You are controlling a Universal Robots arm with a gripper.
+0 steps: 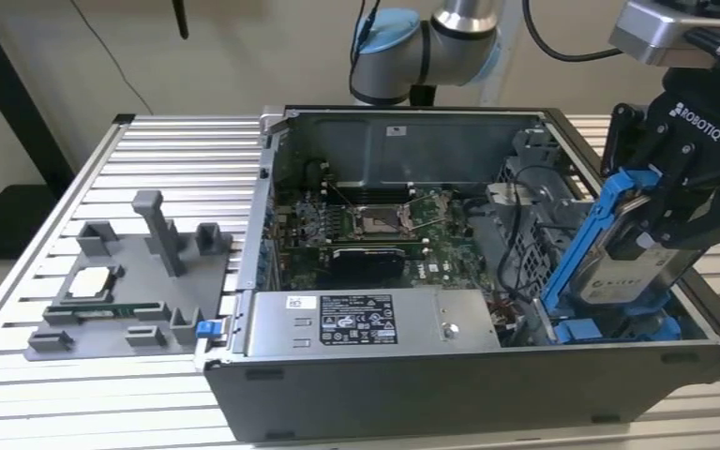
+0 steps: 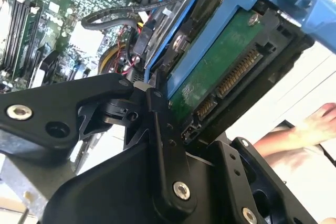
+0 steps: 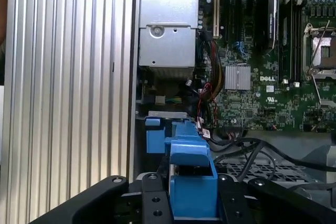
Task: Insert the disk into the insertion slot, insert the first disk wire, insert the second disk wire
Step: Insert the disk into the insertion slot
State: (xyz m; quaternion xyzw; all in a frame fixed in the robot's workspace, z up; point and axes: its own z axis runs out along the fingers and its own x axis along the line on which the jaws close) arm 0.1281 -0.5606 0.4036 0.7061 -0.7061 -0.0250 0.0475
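Blue plastic frames the disk (image 1: 621, 274) that my gripper (image 1: 675, 225) holds clamped, tilted with its lower end at the insertion slot (image 1: 592, 330); I judge it rigid, fairly heavy and shock-sensitive, best held by its stiff framed edges.

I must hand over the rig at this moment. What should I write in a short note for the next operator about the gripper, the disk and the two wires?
Gripper: shut on the disk, clamped across its blue carrier.
Disk: held steeply tilted, with its lower end down at the insertion slot, in the corner of the case at the exterior view's right. Its upper end sticks out above the case.
Done: the disk is in the grip and at the slot.
Left: the disk is not seated. Its connector is bare, so neither wire is in. Black cables lie loose inside the case.
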